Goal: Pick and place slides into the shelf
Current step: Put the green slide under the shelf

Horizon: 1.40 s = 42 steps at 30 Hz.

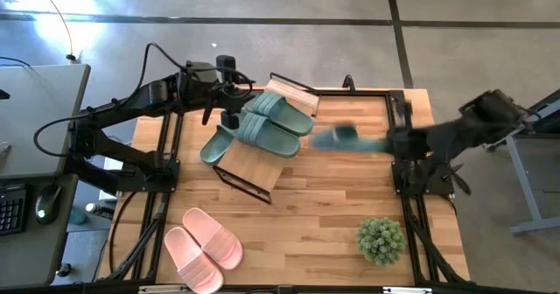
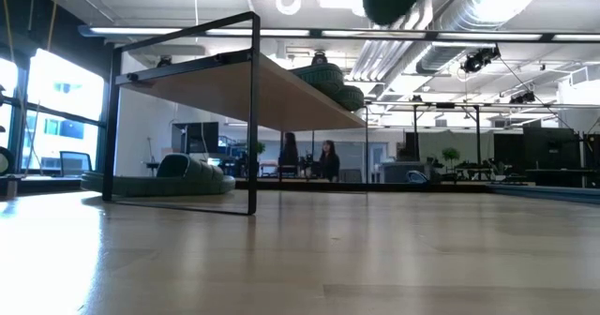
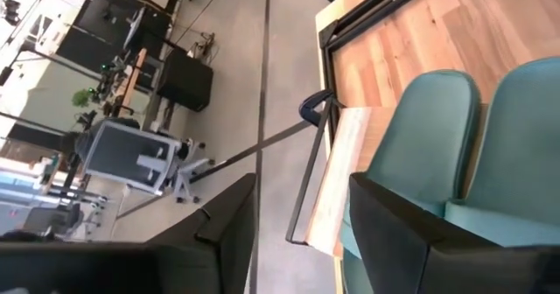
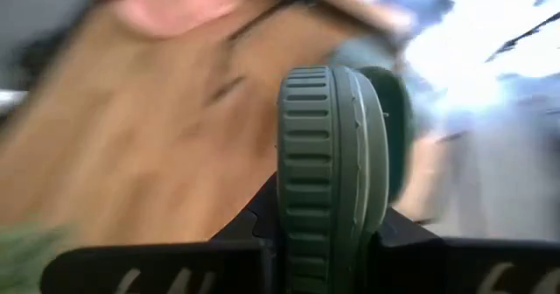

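Two sage green slides (image 1: 273,123) lie side by side on the shelf's wooden top (image 1: 254,167). A third green slide (image 1: 217,145) lies at the shelf's left side, on the table in the low view (image 2: 169,179). My left gripper (image 3: 302,215) hovers open over the far end of the two on top. My right gripper (image 1: 394,143) is at mid-right, shut on another green slide (image 1: 343,138) that is carried in the air. A pale pink pair (image 1: 201,246) lies sole-down at the table's near left. My right gripper pinches the green slide between its two fingers (image 4: 258,233) at one end (image 4: 319,206), the slide standing on edge with its ridged rim toward the camera. The fingers come from the table's right side. The slide sticks out toward the shelf, lifted clear of the table.
A small green potted plant (image 1: 381,239) stands at the near right. The table's black frame rails (image 1: 407,110) run along its edges. Bare wood (image 1: 324,198) lies between the shelf, the plant and the pink pair.
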Tool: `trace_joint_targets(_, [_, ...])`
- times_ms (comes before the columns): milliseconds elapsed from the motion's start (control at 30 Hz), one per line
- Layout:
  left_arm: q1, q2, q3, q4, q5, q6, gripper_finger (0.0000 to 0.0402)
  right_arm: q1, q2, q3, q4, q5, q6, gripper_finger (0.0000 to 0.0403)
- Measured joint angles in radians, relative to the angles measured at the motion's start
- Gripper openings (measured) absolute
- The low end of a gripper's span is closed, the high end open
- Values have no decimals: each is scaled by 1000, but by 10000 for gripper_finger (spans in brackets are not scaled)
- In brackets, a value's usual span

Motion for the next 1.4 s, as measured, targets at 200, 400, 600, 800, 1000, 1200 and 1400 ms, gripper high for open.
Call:
trace_joint_targets(200, [0,0,0,1,14,-3,160,68,-60,-317,-4,-54,163,41])
trace_joint_targets(400, [0,0,0,1,36,-31,160,83,-58,-638,27,238,118,41])
trace_joint_targets(600, [0,0,0,-12,36,-69,160,84,-57,-924,191,310,100,41])
trace_joint_targets(800, [0,0,0,-29,34,-71,160,73,-56,-1135,541,489,92,41])
trace_joint_targets(1000, [0,0,0,-29,26,-74,160,2,-56,-1280,825,451,-37,41])
trace_joint_targets(1200, [0,0,0,-28,25,-74,160,-84,-56,-1335,1005,430,-192,41])
trace_joint_targets(1400, [0,1,0,-28,24,-73,160,-166,-56,-1398,1223,322,-344,41])
